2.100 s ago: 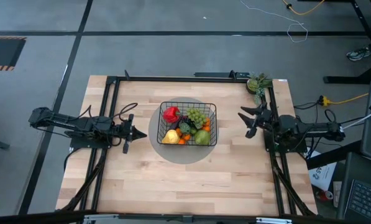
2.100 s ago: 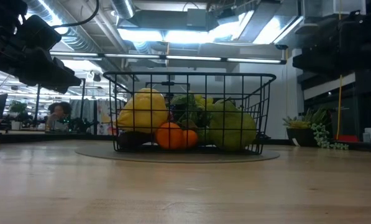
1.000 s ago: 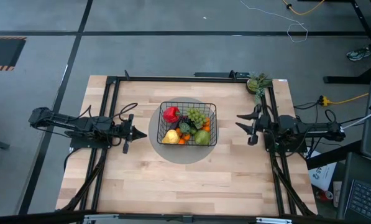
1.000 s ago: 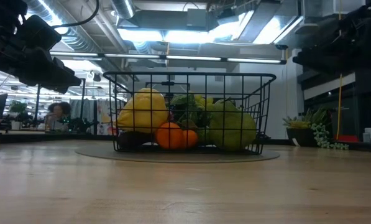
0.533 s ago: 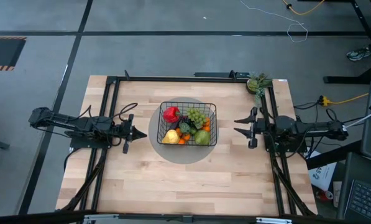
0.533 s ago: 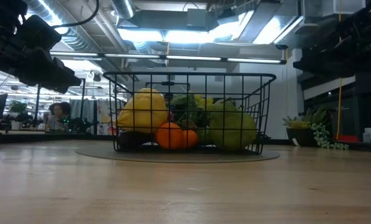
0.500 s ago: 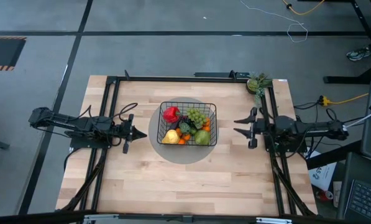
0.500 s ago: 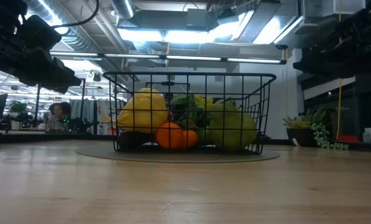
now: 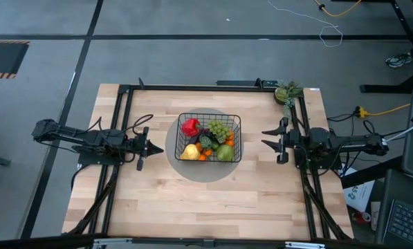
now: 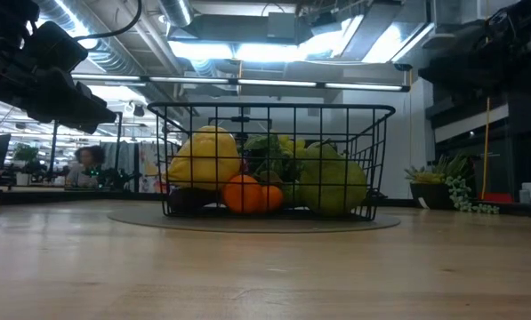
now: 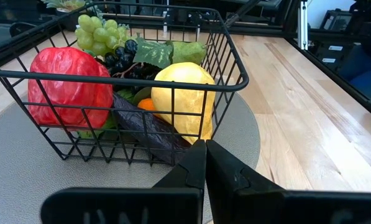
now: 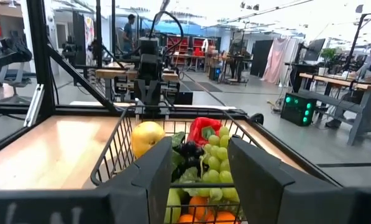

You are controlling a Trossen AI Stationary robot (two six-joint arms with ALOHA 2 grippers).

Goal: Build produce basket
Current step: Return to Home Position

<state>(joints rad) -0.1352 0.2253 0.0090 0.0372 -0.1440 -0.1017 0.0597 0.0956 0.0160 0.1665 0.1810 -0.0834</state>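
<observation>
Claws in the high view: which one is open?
The right claw, to the right of the basket, is partly open with a clear gap. The left claw is pinched shut.

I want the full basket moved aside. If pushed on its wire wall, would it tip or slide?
Probably slides rather than tips: the basket is wide, low and weighted by fruit. It may drag the round grey mat beneath it. Its welded-looking wire grid should stay stiff.
</observation>
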